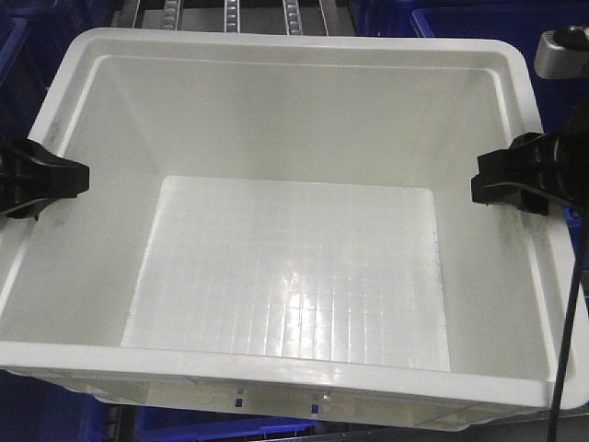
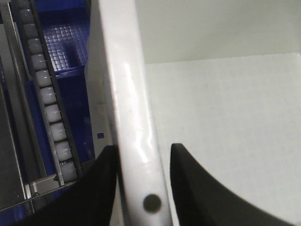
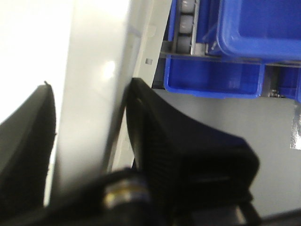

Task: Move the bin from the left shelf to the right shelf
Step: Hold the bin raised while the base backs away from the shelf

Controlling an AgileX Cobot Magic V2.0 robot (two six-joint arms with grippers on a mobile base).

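The large white bin (image 1: 294, 101) fills the front view, empty, with its gridded floor showing. My left gripper (image 1: 57, 177) straddles the bin's left rim; in the left wrist view (image 2: 143, 148) one black finger is outside and one inside the glossy rim (image 2: 136, 94). My right gripper (image 1: 502, 177) straddles the right rim; in the right wrist view (image 3: 89, 84) its fingers close on either side of the bin's rim and wall (image 3: 94, 47). Both grippers hold the bin by opposite sides.
Dark blue plastic bins lie behind the bin (image 1: 479, 18), below its front edge (image 1: 221, 428), to its left (image 2: 66, 37) and to its right (image 3: 263, 28). Shelf roller rails run along the left side (image 2: 47, 94) and at the back (image 1: 235, 14).
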